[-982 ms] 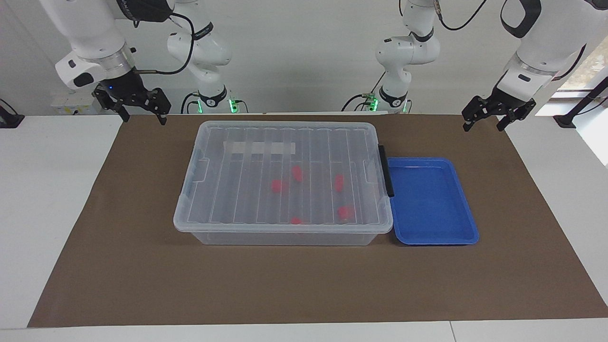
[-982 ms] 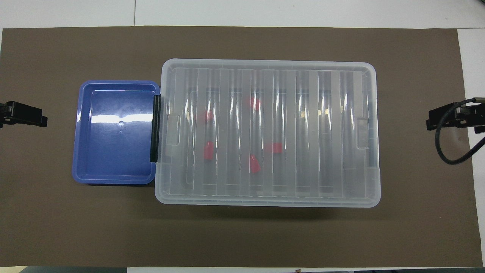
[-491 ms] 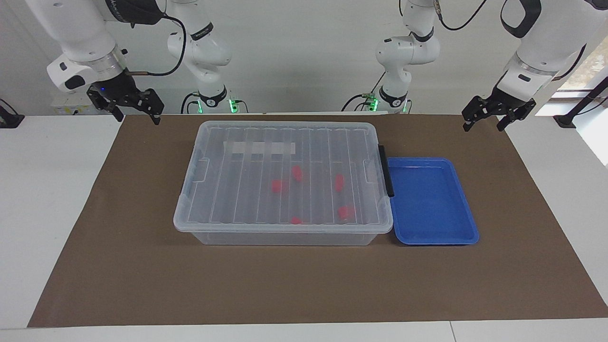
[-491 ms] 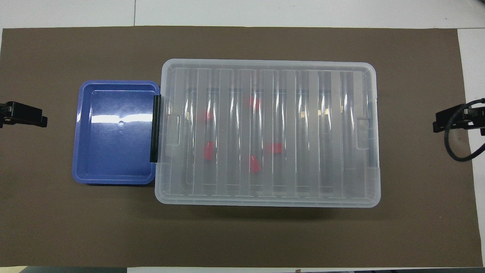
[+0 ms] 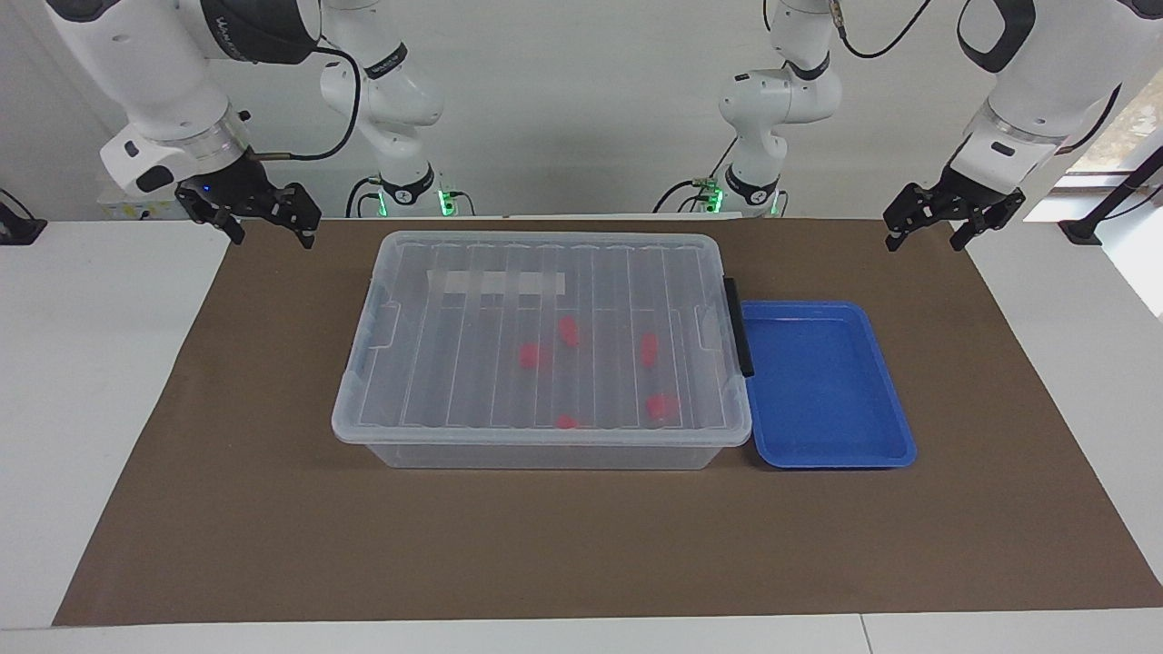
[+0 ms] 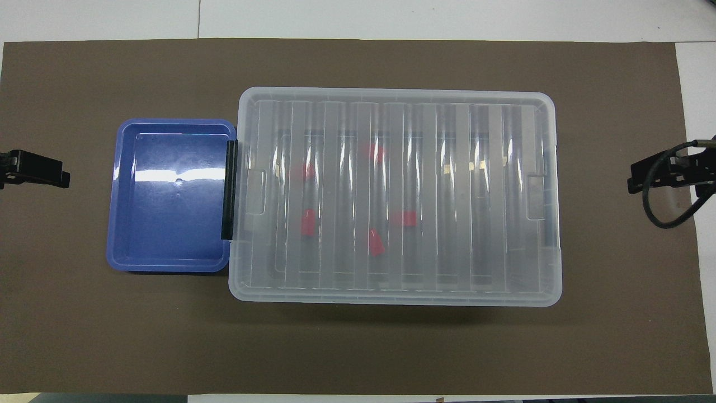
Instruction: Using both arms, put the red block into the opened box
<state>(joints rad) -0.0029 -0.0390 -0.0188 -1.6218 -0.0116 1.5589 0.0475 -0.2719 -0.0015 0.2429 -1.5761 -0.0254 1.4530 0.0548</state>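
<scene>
Right claw (image 5: 263, 216) hangs spread and empty over the middle of the mat's edge at the right arm's end of the surface. Left claw (image 5: 934, 224) is the same story at the other end, fingers apart, gripping nothing, hovering over the mat's edge. Both forearms angle down from raised elbows, wrists tipped toward the middle.

From above, the box (image 6: 397, 196) sits at three o'clock from the left claw and nine o'clock from the right, its long axis running straight between them. The ribbed lid (image 5: 545, 336) looks to be on, so that has to come off first. Several red blocks (image 6: 376, 242) already lie inside under it. The blue tray (image 6: 170, 193) touches the box's handle end, nearer the left claw, and it's bare.
</scene>
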